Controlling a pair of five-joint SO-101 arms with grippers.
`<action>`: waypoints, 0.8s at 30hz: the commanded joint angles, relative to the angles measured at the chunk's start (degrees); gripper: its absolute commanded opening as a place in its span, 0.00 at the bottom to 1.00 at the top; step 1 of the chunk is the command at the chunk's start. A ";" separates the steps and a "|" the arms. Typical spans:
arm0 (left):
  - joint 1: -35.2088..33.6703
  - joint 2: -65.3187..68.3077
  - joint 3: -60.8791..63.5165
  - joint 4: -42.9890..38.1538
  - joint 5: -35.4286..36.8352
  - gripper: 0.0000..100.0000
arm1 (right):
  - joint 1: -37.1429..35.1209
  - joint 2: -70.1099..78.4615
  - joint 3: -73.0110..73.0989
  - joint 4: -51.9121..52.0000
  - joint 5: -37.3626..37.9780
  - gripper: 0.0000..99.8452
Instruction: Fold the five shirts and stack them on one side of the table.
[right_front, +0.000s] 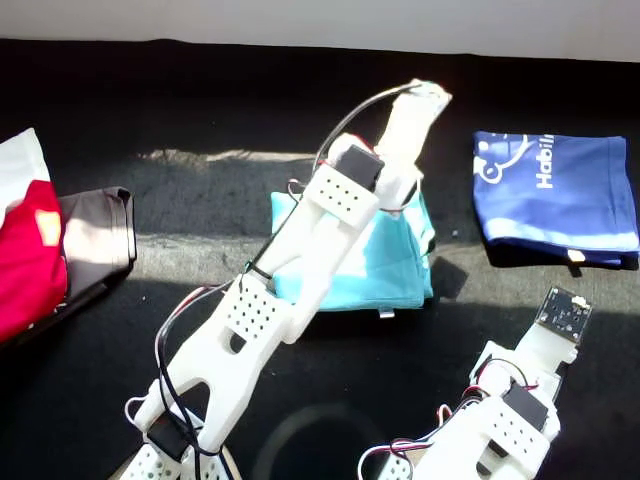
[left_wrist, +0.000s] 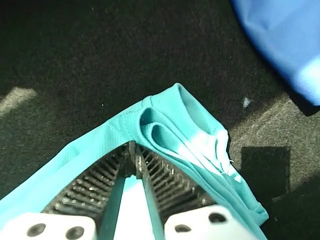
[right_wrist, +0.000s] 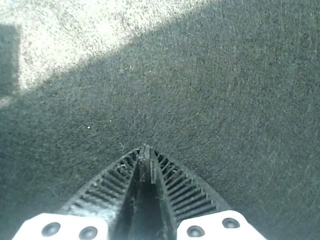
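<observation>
The left gripper (left_wrist: 135, 152) was pinched shut on the folded edge of the teal shirt (left_wrist: 190, 120), with a blue shirt (left_wrist: 280, 45) lying just beyond its tips. The right gripper (right_wrist: 145, 156), jaws together and empty, was down at the table (right_wrist: 225, 100).

We see hard sunlight cross the dark table (right_front: 200, 250) in one bright band, glaring off the white left arm (right_front: 330, 230) and the teal shirt (right_front: 390, 270). A hard shadow sits beside the shirt. Near and far table lie dim.
</observation>
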 joint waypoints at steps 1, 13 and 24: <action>1.45 0.66 -0.57 -2.90 0.26 0.01 | -0.57 -0.13 1.27 -0.75 -0.62 0.01; 6.37 1.98 -0.22 -9.23 0.09 0.01 | -0.57 -0.13 1.27 -0.75 -0.62 0.01; 4.62 -0.84 -10.42 -1.93 0.00 0.01 | -0.13 -0.13 0.84 -0.57 -0.62 0.01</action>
